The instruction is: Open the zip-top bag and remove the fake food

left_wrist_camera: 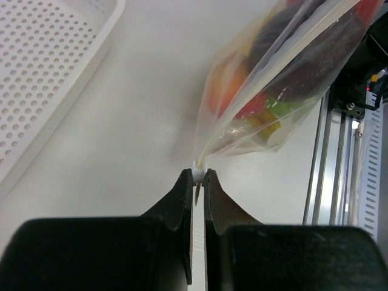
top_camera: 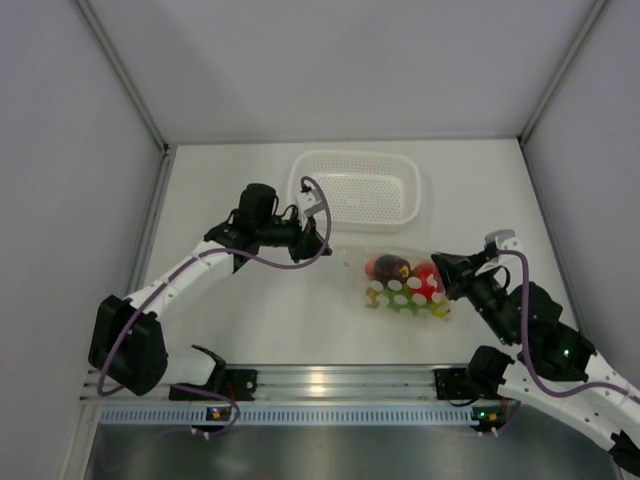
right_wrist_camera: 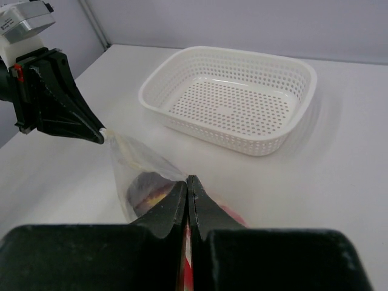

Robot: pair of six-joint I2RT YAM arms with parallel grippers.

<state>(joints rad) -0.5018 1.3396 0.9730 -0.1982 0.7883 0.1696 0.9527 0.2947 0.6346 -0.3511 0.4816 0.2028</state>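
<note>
The zip-top bag (top_camera: pixel 400 285) hangs above mid-table, clear with white dots, with the fake food (top_camera: pixel 390 270) inside: a dark maroon fruit, a red tomato, and yellow and green pieces. My left gripper (top_camera: pixel 322 237) is shut on the bag's white zip slider (left_wrist_camera: pixel 200 171) at the bag's left end. My right gripper (top_camera: pixel 445 272) is shut on the bag's right edge (right_wrist_camera: pixel 176 177). The bag stretches between the two grippers. In the left wrist view the bag (left_wrist_camera: pixel 285 73) hangs ahead of the jaws with the food (left_wrist_camera: pixel 267 115) showing through. In the right wrist view the maroon fruit (right_wrist_camera: pixel 145 188) shows through the plastic.
A white perforated basket (top_camera: pixel 355 188) stands behind the bag, close to the left gripper; it also shows in the left wrist view (left_wrist_camera: pixel 42 79) and the right wrist view (right_wrist_camera: pixel 233 97). An aluminium rail (top_camera: pixel 330 385) runs along the near edge. Grey walls enclose the table.
</note>
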